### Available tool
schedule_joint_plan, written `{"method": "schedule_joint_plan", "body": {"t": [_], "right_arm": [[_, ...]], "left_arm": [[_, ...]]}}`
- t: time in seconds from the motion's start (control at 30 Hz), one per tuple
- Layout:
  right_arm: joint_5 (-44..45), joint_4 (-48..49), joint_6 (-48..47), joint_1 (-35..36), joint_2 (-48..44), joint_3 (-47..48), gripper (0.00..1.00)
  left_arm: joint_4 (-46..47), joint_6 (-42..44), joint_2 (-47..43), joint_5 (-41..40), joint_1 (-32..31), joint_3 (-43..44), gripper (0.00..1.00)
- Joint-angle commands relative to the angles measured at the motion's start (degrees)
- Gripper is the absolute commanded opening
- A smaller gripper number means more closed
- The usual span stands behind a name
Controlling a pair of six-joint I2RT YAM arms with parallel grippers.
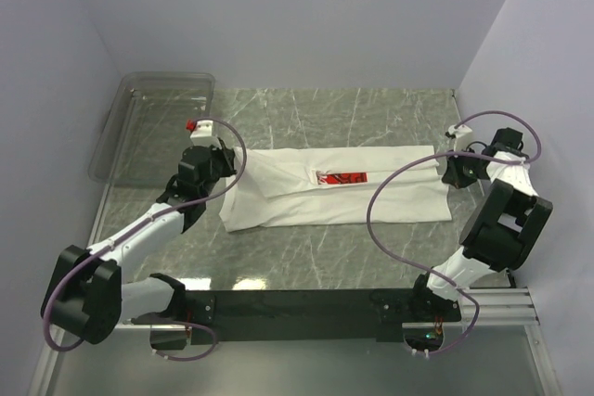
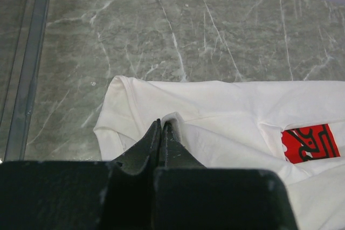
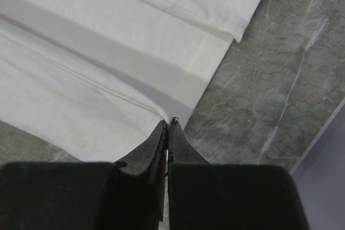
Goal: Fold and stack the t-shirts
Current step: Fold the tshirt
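One white t-shirt (image 1: 339,197) lies on the marble table as a long band, partly folded lengthwise, with a strip of its red print (image 1: 342,176) showing. My left gripper (image 1: 230,170) is at the shirt's left end. In the left wrist view it (image 2: 161,124) is shut, pinching a raised fold of the shirt (image 2: 226,106); the red print (image 2: 308,143) lies to the right. My right gripper (image 1: 446,172) is at the shirt's right end. In the right wrist view it (image 3: 168,124) is shut on the shirt's edge (image 3: 108,41), and the cloth pulls to a point at the tips.
A clear plastic bin (image 1: 153,122) stands at the back left of the table. Pale lavender walls close in the table at the back and both sides. Bare marble (image 1: 306,257) lies between the shirt and the arm bases.
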Motion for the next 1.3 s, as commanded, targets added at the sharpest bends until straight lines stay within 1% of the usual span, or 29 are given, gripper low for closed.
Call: {"method": "schedule_joint_plan", "body": {"t": [0.0,0.63,1.07,1.27], "right_arm": [[0.77,2.08,0.63,1.25,0.31,1.36,0.0],[3.23,5.06,4.85,3.45,3.03,1.54,0.0],[8.67,9.37,10.99,6.0,5.67,2.42,0.0],[9.91,10.25,11.88,6.26,6.28,2.42,0.0]], "left_arm": [[3.38,1.12,1.55,2.5,1.2,3.29,0.01],[2.59,1.48,10.25,4.61,3.93,7.95,0.0],[2.59,1.83,15.87,6.02,5.07,11.64,0.0],[2.41,1.74,19.13,6.37,5.69,13.4,0.0]]}}
